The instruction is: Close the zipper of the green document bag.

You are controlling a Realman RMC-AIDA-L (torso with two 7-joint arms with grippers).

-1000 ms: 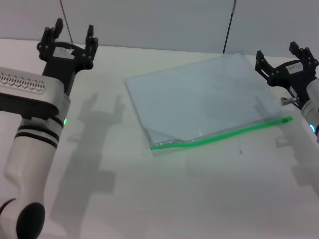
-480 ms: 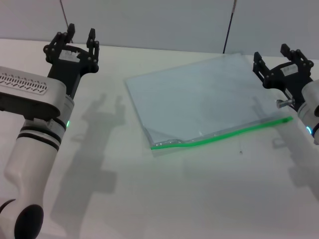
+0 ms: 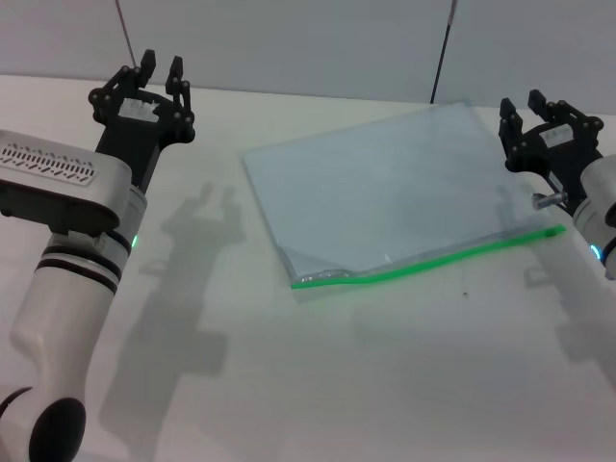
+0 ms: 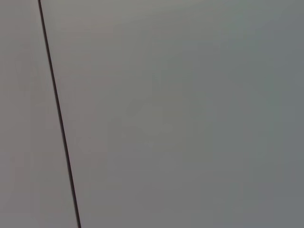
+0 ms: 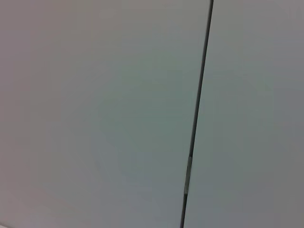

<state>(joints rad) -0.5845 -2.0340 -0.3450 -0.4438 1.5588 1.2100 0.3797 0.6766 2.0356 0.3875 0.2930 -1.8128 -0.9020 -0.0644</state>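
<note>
The bag (image 3: pixel 385 192) is laid flat on the white table (image 3: pixel 337 385), skewed, with the zipper (image 3: pixel 433 258) along its near long edge. The zipper's near-left stretch is seen wavy and slightly raised off the table; its right end reaches toward the right arm. The slider is too small to be made out.

The left gripper (image 3: pixel 160 67) is held above the table well to the left of the bag, fingers pointed level toward the wall and partly open, nothing grasped. No contact with the bag is seen. Its shadow is cast on the table between it and the bag's left edge.

The right gripper (image 3: pixel 549 104) is held just beside the bag's far right corner, fingers pointed level toward the wall and parted, nothing grasped. The zipper's right end is found just below it, near the right arm's wrist, apart from the fingers.

Nothing is placed between either gripper and the bag.

Only a plain grey wall (image 4: pixel 190 114) with a thin dark vertical line (image 4: pixel 57 114) is shown by the left wrist view; the same kind of wall and line (image 5: pixel 197 114) is shown by the right wrist view. No readable writing is seen.
</note>
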